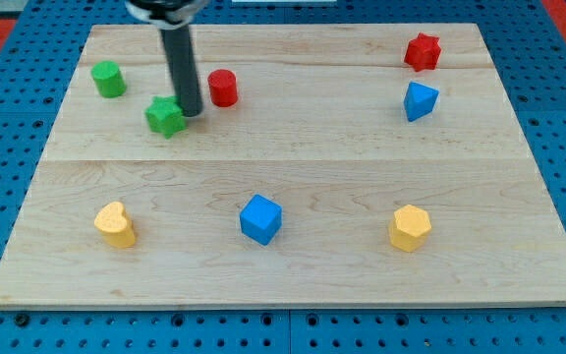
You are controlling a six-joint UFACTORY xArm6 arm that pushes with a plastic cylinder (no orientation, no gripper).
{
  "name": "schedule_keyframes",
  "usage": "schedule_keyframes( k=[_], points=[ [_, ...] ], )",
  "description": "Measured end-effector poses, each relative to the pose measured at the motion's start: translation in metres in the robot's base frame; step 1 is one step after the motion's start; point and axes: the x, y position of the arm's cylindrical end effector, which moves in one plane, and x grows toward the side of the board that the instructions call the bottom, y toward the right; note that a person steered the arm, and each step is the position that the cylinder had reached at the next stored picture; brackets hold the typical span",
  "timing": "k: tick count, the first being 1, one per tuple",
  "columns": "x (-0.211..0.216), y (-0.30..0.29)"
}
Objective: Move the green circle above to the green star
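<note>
The green circle (108, 79), a short cylinder, stands near the board's upper left corner. The green star (165, 117) lies to its lower right, about a block's width away. My tip (190, 112) rests on the board right beside the green star's right edge, touching or nearly touching it, between the star and the red cylinder (223, 88). The rod rises straight up from there to the view's top.
A red star (423, 51) and a blue block (420, 100) sit at the upper right. A yellow heart (115, 223), a blue cube (260, 218) and a yellow hexagon (410, 227) line the board's lower part. The wooden board (293, 157) lies on a blue perforated table.
</note>
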Motion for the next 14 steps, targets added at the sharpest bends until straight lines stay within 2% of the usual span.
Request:
schedule_keyframes(
  k=[2, 3, 4, 5, 6, 7, 9, 10, 12, 13, 14],
  points=[
    [-0.006, -0.022],
    [0.023, -0.016],
    [0.043, 0.035],
    [0.016, 0.082],
    [-0.037, 0.064],
    [-0.082, 0.012],
    [-0.112, 0.002],
    [-0.111, -0.072],
    [-0.109, -0.108],
    [-0.099, -0.164],
    [-0.072, -0.165]
  ],
)
